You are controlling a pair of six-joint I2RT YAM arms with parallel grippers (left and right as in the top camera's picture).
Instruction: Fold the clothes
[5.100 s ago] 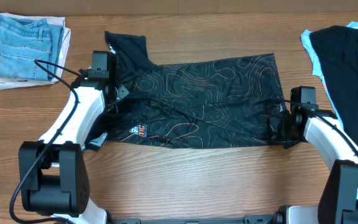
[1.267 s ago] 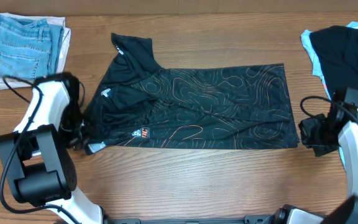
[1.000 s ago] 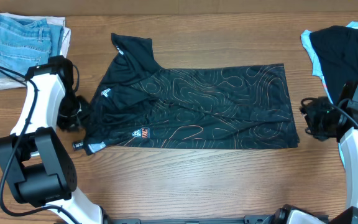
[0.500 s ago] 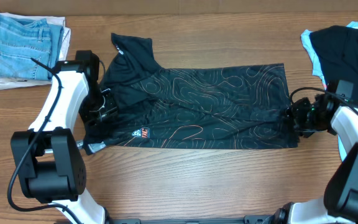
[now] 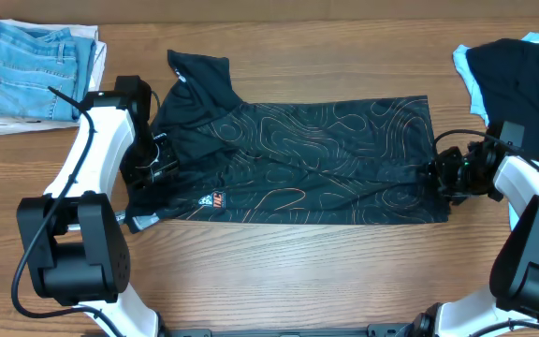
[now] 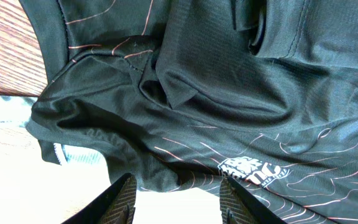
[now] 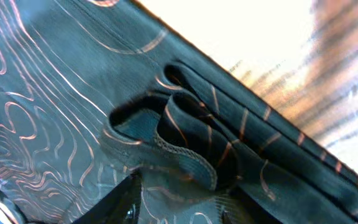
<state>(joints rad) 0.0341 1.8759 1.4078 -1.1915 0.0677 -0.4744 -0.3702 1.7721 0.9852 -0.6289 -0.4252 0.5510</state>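
Observation:
The clothes (image 5: 298, 159), a black shirt with thin orange contour lines, lie flat across the middle of the table, collar end to the left. My left gripper (image 5: 150, 170) hovers over the shirt's left sleeve area. In the left wrist view it (image 6: 178, 205) is open, with bare table between the fingers and the shirt's edge (image 6: 166, 174) just beyond the tips. My right gripper (image 5: 441, 178) is at the shirt's right hem. In the right wrist view its fingers (image 7: 182, 208) stand apart on either side of a bunched hem fold (image 7: 185, 149).
Folded light-blue jeans (image 5: 36, 65) rest on a white cloth at the back left. A dark garment over light-blue fabric (image 5: 522, 84) lies at the right edge. Bare wooden table (image 5: 279, 271) runs along the front.
My left gripper swung in from left of the shirt to its sleeve area and opened. My right gripper moved left onto the shirt's right hem, and its jaws narrowed.

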